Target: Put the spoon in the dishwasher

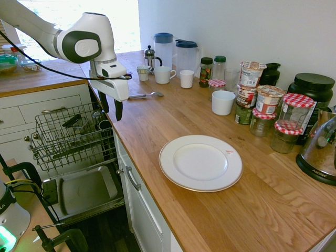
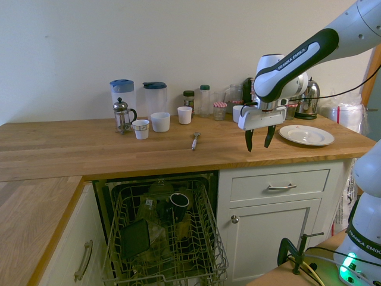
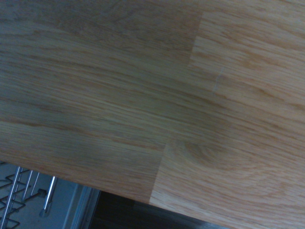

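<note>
- Nothing of the job looks done yet: the spoon (image 2: 194,140) lies flat on the counter (image 2: 89,146), well back from the front edge, near the mugs.
- The gripper (image 2: 260,140) hangs above the counter's front edge, pointing straight down, jaws wide apart and holding nothing. It is well apart from the spoon, on the plate side.
- What's left, as I judge it: go over to the spoon, pick it up, carry it past the front edge and let it go in the rack.
- The dishwasher (image 2: 164,238) stands open below the counter, its wire rack (image 1: 68,134) pulled out and the door (image 1: 84,190) dropped flat.
- The rack already holds a dark mug (image 2: 178,202), a flat black item (image 2: 136,237) and some glassware; I can't make out more.
- The plate (image 1: 200,162) near the front edge is bare.
- Two jugs (image 1: 176,55), a French press (image 1: 151,59) and white cups (image 1: 165,74) stand along the back edge; contents can't be seen.
- Jars (image 1: 273,113) with checked lids cluster by the kettle (image 1: 321,152).
</note>
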Motion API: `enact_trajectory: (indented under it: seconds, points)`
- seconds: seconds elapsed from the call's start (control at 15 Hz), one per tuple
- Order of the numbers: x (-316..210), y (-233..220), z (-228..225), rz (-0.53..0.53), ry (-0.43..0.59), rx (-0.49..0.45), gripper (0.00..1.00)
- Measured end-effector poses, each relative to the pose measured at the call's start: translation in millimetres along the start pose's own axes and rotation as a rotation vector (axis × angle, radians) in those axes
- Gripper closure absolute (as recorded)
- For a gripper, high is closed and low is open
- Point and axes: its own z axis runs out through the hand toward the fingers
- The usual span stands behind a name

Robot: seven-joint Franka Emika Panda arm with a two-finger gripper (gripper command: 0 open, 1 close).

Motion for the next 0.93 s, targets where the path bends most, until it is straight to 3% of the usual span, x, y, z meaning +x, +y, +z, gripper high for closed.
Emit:
enact_trajectory:
  seconds: [0.4,0.93]
  points:
    - [3.2,-11.5,-8.2,0.07,-0.013,0.008,0.0]
    - [17.5,-144.6,-6.9,0.298,-0.022,0.032,0.0]
